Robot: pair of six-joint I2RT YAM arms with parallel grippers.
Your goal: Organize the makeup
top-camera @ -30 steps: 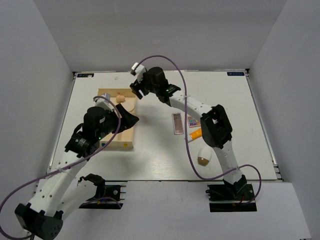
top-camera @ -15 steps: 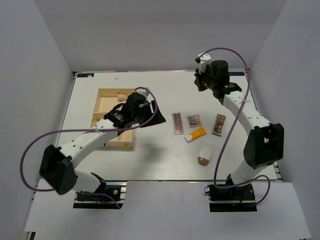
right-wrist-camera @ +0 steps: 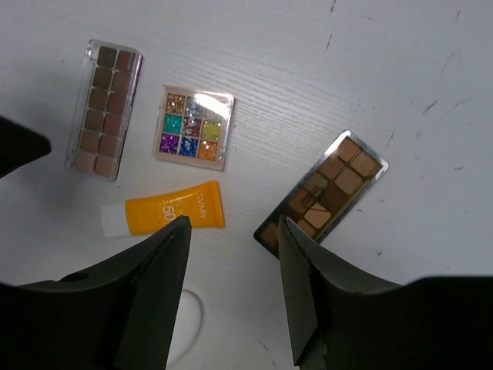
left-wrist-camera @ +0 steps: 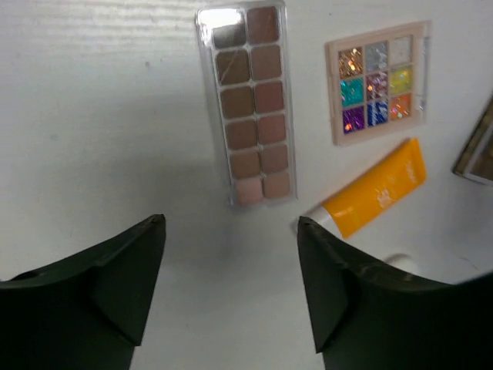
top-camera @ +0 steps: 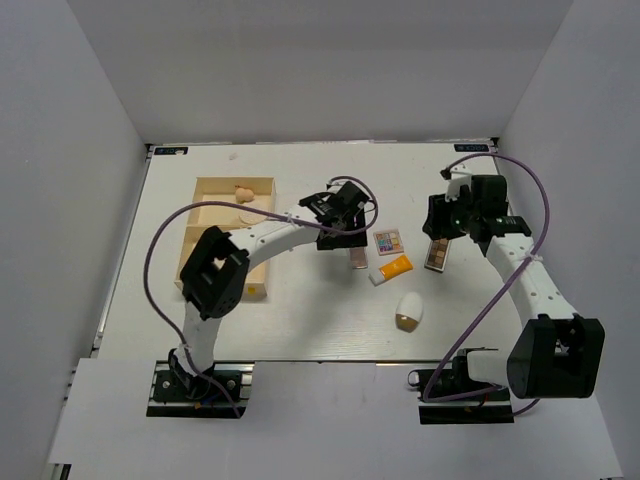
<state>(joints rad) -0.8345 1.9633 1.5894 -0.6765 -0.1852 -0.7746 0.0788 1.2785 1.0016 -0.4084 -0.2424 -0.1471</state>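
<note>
White scuffed table, grey walls, orange tube

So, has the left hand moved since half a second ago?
Yes: the left hand moved right, from beside the wooden box to over the clear-cased brown palette.

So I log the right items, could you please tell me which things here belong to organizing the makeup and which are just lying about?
Job: clear-cased brown palette, dark brown palette, square multicolour palette, orange white-capped tube, white-tan egg shape, peach sponge, round cream puff.
Not makeup: divided wooden box, table.
</note>
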